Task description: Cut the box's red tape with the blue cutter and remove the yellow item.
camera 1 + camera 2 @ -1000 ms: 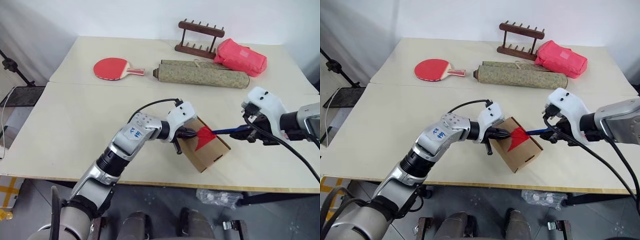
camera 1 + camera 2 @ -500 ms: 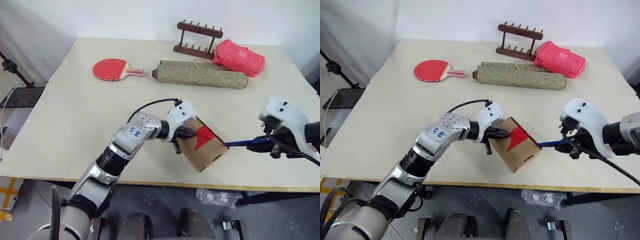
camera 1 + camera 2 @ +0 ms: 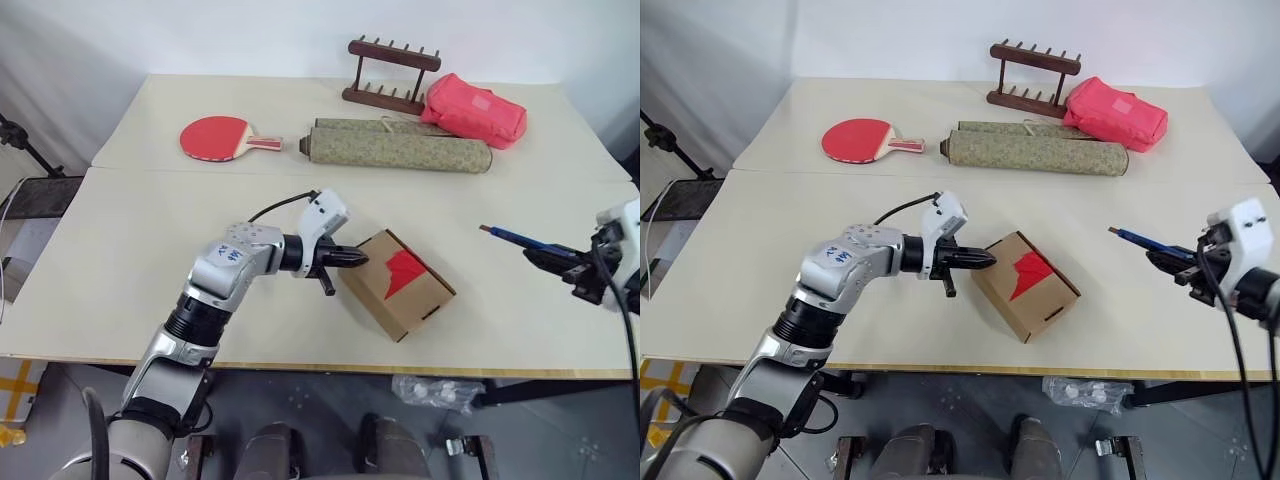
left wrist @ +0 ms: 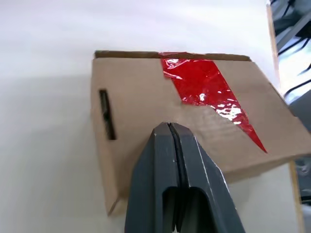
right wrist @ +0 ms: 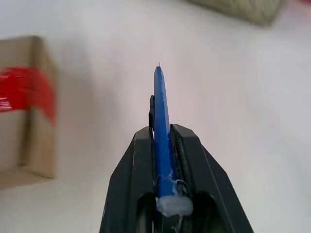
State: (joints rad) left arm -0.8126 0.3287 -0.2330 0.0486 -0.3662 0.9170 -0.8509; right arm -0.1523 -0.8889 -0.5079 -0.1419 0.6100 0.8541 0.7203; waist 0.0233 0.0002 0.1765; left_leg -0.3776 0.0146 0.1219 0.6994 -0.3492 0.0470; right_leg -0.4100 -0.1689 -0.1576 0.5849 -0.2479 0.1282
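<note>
The box (image 3: 397,283) lies on the table (image 3: 130,240), its red tape (image 3: 404,268) facing up. The left gripper (image 3: 352,258), jaws pressed together, points at its far-left edge. The right gripper (image 3: 556,260) pinches the blue cutter (image 3: 520,239) well apart. A handwritten label (image 3: 229,255) on the left forearm is illegible.
</note>
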